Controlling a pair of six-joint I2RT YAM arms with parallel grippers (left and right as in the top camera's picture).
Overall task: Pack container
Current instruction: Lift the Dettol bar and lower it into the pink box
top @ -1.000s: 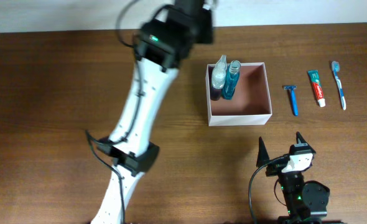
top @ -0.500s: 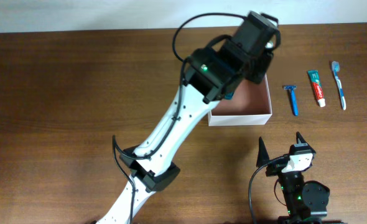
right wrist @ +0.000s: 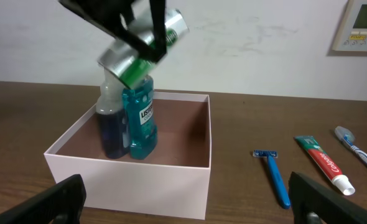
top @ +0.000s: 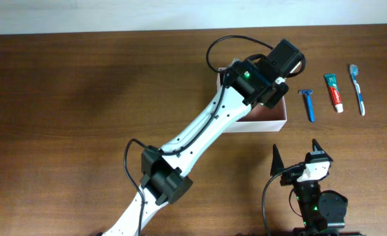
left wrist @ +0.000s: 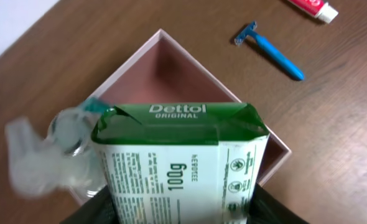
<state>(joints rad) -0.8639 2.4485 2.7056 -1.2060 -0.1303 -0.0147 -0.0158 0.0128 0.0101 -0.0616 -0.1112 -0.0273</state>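
Observation:
The container [top: 262,123] is a square white box with a pinkish-brown inside [left wrist: 171,74], also seen in the right wrist view [right wrist: 127,180]. My left gripper [top: 272,82] is shut on a green-and-white soap box [left wrist: 180,162] and holds it tilted above the container, over the two bottles. The right wrist view shows that gripper [right wrist: 147,46] and the soap box [right wrist: 171,25] in the air. A clear spray bottle [right wrist: 112,124] and a teal mouthwash bottle [right wrist: 141,118] stand in the container's back left corner. My right gripper [top: 295,157] is open and empty, in front of the container.
A blue razor [top: 307,105], a toothpaste tube [top: 334,92] and a toothbrush [top: 357,88] lie in a row on the table, right of the container. The left arm stretches diagonally across the table's middle. A white wall runs behind the table.
My left arm has swung right from the table's back middle to over the container, carrying the soap box. The right arm has not moved.

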